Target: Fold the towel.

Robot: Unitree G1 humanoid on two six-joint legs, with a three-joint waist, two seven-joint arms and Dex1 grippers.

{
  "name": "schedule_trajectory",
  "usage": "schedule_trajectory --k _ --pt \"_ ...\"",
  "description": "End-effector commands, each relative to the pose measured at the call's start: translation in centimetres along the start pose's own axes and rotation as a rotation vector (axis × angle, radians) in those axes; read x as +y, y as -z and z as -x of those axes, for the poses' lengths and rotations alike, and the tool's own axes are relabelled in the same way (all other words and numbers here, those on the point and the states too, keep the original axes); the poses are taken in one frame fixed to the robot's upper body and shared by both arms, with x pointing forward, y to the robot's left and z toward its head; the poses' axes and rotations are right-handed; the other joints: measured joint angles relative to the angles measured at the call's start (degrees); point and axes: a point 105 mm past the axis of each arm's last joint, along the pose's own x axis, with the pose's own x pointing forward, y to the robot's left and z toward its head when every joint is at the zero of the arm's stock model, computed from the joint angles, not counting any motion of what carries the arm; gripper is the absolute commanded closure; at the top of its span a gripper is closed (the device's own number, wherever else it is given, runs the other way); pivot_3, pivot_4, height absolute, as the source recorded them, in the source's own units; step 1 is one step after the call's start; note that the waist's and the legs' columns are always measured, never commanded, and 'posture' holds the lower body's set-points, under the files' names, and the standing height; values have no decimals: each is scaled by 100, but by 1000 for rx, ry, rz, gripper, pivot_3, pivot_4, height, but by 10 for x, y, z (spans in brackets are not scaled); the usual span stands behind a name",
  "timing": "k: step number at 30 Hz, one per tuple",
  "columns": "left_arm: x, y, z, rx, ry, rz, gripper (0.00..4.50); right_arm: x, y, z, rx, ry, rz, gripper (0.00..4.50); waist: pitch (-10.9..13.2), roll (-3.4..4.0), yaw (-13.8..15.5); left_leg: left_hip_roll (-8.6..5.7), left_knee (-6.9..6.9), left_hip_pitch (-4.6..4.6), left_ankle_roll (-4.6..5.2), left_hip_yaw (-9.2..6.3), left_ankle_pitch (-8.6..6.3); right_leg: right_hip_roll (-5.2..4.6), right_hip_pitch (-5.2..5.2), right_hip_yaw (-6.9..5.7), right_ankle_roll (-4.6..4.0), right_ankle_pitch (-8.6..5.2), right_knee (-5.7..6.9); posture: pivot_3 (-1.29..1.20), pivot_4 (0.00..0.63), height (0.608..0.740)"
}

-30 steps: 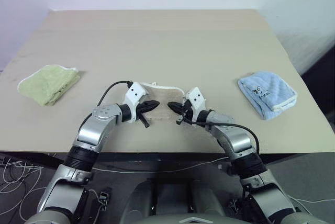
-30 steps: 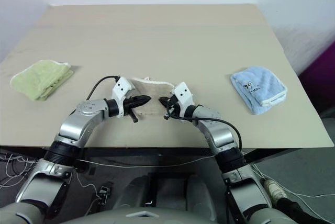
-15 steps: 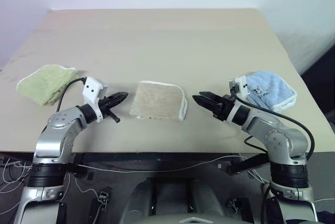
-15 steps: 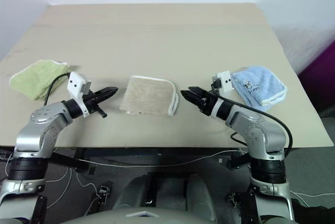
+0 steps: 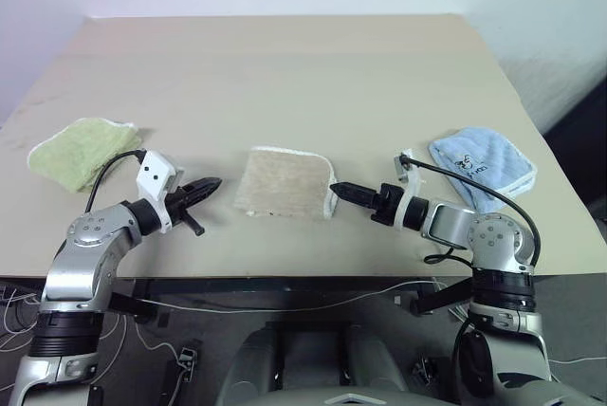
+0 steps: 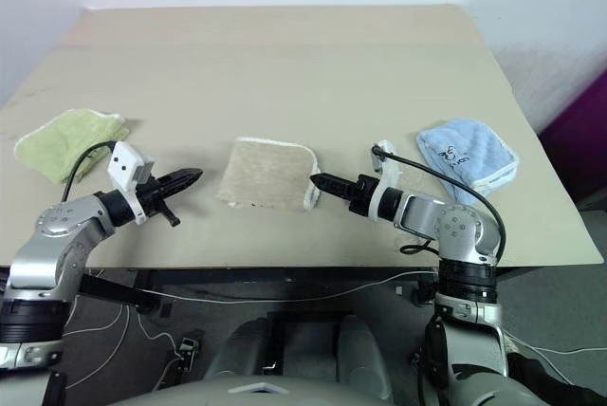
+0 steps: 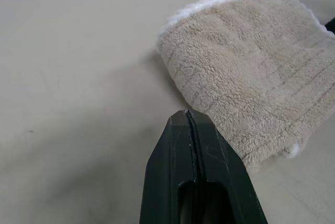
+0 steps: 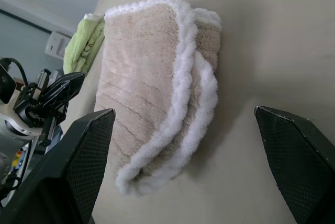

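Beige towel (image 5: 285, 183) lies folded on the tan table (image 5: 303, 74), near the front edge, between both grippers, touched by neither. Its under-layers are hidden from the head views; the right wrist view shows stacked white-corded edges on the side facing that gripper. Left gripper (image 5: 211, 184) pressed shut, empty, pointing level toward the towel, a short gap off. Right gripper (image 6: 321, 180) looks edge-on from the head; its wrist view shows fingers (image 8: 78, 166) spread wide, empty, tips just beside the towel's edging. Green towel (image 5: 81, 148) far left, blue towel (image 5: 484, 167) far right.
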Motion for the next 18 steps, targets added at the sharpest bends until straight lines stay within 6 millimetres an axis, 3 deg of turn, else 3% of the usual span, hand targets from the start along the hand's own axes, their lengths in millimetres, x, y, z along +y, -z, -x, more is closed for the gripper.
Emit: schedule_trajectory --k 1,6,14,18 --pt "0 -14 3 -46 -4 -45 4500 15 11 -17 74 -59 -11 15 0 0 -19 1 -1 0 0 0 0 1 -1 0 0 0 0 0 150 740" --pt "-2 -14 -1 -54 3 -39 4500 28 20 -36 132 -101 -11 15 0 0 -26 1 -2 0 0 1 0 4 -4 1 0 0 2 0 150 740" --pt "-9 -13 -4 -69 10 -33 4500 28 10 -56 107 -104 -79 15 -2 0 -44 4 -1 2 0 3 0 10 -5 -1 0 0 5 0 150 740" --pt "-11 -12 -3 -72 8 -29 4500 26 5 -53 92 -106 -91 962 -1 1 -63 5 -2 1 0 4 0 13 -7 -1 0 0 6 0 150 740"
